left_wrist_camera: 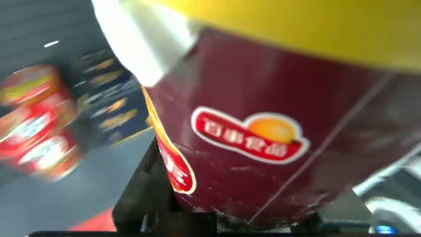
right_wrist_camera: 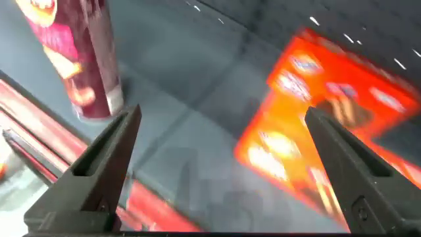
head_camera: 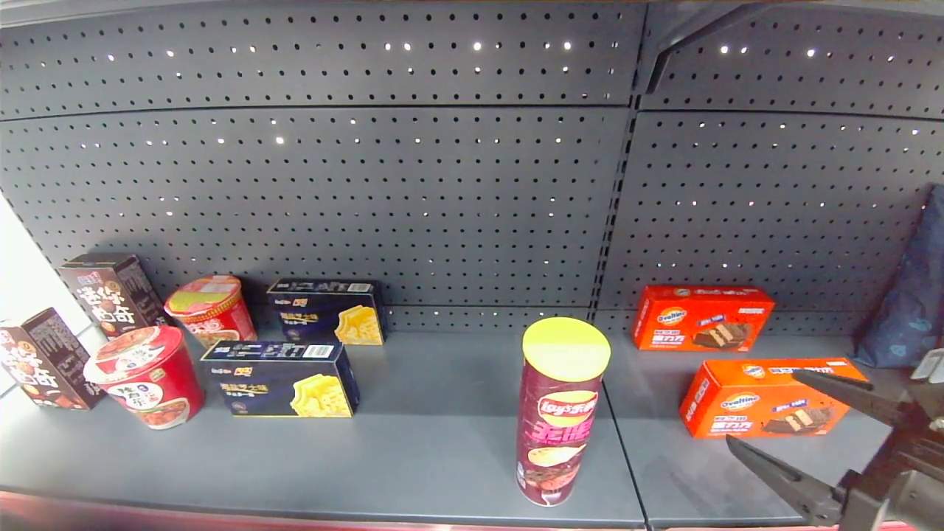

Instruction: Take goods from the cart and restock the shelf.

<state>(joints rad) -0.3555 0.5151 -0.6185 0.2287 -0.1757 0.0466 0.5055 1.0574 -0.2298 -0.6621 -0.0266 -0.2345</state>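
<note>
One chip can (head_camera: 564,413) left of right claw (head_camera: 763,408)

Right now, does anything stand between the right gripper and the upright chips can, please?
Nothing visible does: only bare shelf lies between the open right gripper and the can. The nearer orange box sits farther back, off that line.

A shop: grey pegboard shelf (head_camera: 442,413) with snack boxes (head_camera: 704,317), cup noodles (head_camera: 147,376).
</note>
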